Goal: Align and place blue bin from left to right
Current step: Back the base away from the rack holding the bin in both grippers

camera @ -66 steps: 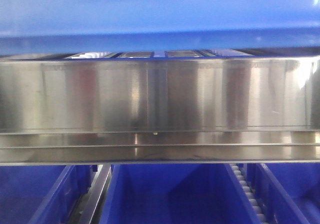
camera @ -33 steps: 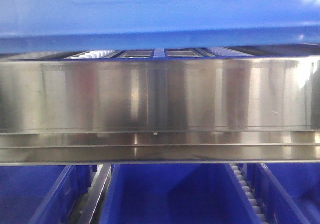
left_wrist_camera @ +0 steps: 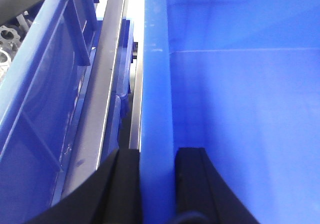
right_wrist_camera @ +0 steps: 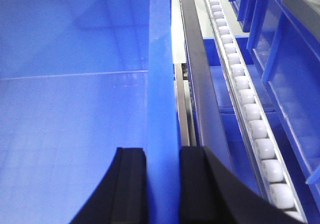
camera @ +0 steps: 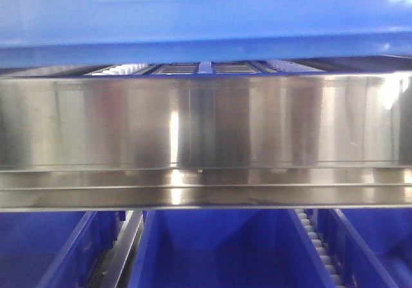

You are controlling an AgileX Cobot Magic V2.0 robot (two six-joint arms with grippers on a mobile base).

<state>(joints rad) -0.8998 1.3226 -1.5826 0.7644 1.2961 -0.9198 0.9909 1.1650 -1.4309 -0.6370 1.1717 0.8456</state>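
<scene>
The blue bin fills the top of the front view, its light-blue wall just above a steel shelf front. In the left wrist view my left gripper is shut on the bin's left wall, one black finger outside and one inside. The right wrist view shows my right gripper shut on the bin's right wall in the same way. The bin's smooth, bare inside shows in both wrist views.
Darker blue tubs sit on the level below the steel front. A white roller track and a dark rail run right of the bin, with another blue crate beyond. On the left are a metal rail and a ribbed blue crate.
A little more of the roller tracks shows under the bin's lower edge, and the reflections on the steel front have shifted. Otherwise the bin has hardly moved.
</scene>
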